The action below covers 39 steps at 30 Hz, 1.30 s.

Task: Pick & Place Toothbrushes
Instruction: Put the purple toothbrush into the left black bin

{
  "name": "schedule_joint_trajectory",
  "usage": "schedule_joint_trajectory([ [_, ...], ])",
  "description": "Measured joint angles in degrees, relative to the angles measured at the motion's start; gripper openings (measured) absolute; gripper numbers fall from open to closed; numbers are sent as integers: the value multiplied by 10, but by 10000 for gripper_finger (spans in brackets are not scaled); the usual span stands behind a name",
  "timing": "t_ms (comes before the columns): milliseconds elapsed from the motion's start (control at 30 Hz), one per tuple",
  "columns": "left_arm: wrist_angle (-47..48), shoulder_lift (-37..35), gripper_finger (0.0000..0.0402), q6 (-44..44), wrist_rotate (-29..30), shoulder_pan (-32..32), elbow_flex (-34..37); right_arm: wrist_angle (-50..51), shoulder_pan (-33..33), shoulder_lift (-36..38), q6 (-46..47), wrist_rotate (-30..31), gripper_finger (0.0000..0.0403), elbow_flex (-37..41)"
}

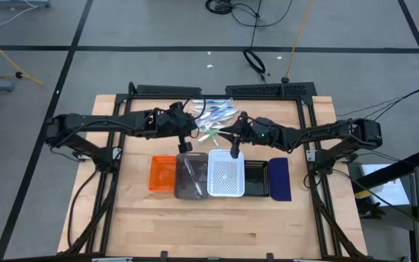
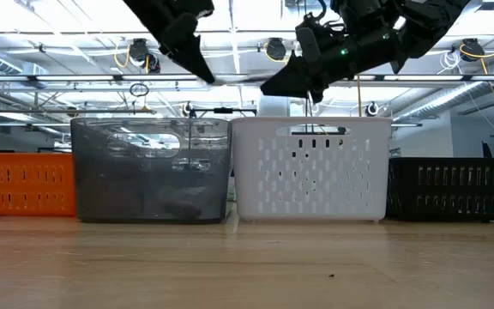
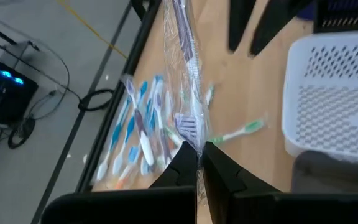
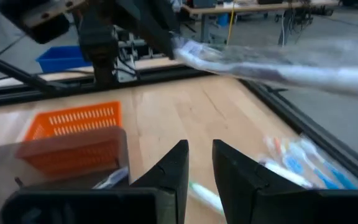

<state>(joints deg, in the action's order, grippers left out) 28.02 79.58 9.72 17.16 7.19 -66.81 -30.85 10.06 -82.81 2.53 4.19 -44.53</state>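
Left gripper (image 3: 199, 163) pinches a wrapped toothbrush (image 3: 188, 74) above the trays.

The left gripper is clenched on one end of a clear-wrapped toothbrush, held in the air over the far edge of the grey tray (image 1: 190, 177), with the wrapper stretching away from its fingers. The right gripper (image 4: 199, 163) hangs close by over the far edge of the white tray (image 1: 225, 175), its fingers slightly parted and holding nothing. The loose toothbrushes (image 1: 211, 114) lie in a pile on the table (image 1: 195, 225) at its far side, beyond both grippers; one green toothbrush (image 3: 235, 132) lies apart, nearer the white tray. An orange tray (image 1: 163, 173) stands left of the grey one, a black tray (image 1: 256, 178) and a navy tray (image 1: 280, 179) to the right.
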Motion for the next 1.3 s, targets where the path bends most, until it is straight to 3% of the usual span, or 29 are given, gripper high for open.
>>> schedule_joint_trajectory([
  [267, 5, -7, 0, 0, 55, -26, 0, -18, 12, 0, 3, -49, 73, 0],
  [600, 5, -7, 0, -11, 60, -39, 0, -51, 13, 0, 13, 4, 198, 0],
  [800, 4, -7, 0, -15, 82, -55, 0, -100, 14, 0, 13, 2, 239, 0],
  [1133, 3, -7, 0, -30, 93, -82, 0, -143, 29, 0, 56, 1, 230, 0],
  [1300, 1, -7, 0, -35, 107, -93, 0, -158, 30, 0, 67, -1, 197, 0],
])
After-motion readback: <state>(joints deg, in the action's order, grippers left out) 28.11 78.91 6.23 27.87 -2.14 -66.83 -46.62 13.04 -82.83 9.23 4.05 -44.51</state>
